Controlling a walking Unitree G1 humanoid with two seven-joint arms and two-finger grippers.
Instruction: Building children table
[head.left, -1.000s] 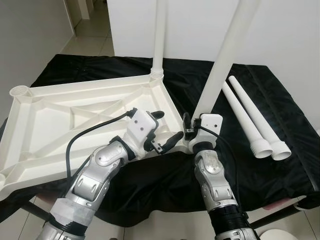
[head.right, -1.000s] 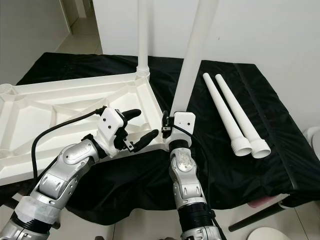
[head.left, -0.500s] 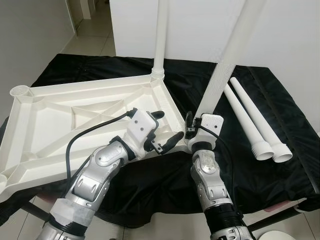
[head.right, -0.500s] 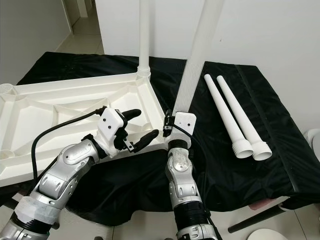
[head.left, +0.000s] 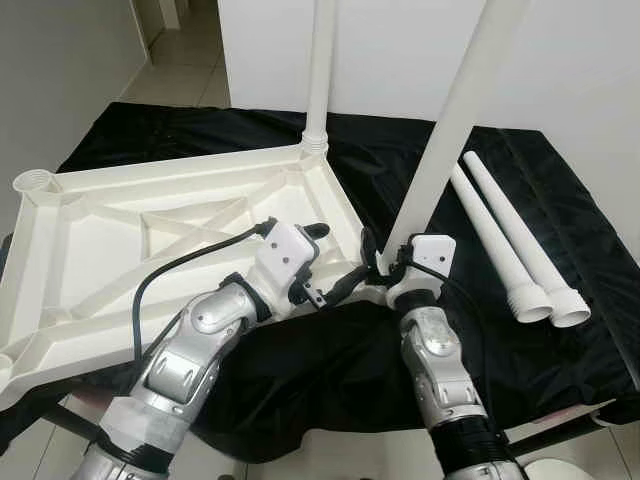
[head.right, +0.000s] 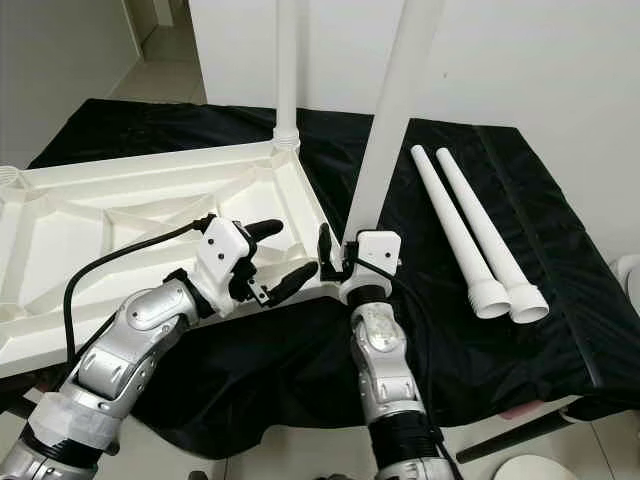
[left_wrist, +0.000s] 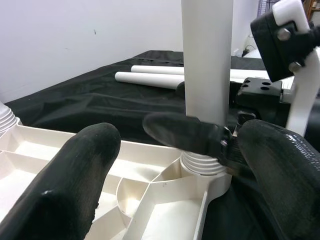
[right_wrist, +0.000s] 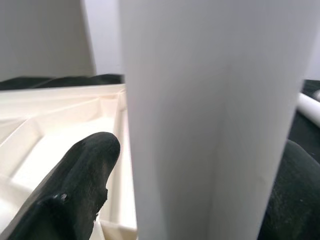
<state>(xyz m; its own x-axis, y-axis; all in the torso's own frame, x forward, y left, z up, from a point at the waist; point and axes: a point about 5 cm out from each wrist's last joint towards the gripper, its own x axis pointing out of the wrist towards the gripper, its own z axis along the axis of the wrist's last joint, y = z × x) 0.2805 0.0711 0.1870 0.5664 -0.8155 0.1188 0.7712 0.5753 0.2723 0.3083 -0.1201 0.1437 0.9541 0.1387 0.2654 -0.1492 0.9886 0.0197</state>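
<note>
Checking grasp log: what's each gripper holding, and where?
Right gripper is open around the table leg near its bottom end, at the corner socket. Left gripper is open, holding nothing.

The white plastic tabletop (head.left: 150, 250) lies upside down on the left half of the black-covered worktop (head.left: 560, 380), its ribbed underside facing up. One white leg (head.left: 320, 70) stands upright in the socket at its far right corner. A second leg (head.left: 455, 120) stands in the near right corner socket, leaning slightly right. Two more white legs (head.left: 510, 240) lie side by side, touching, near the worktop's right edge, with their ribbed ends toward the front.
</note>
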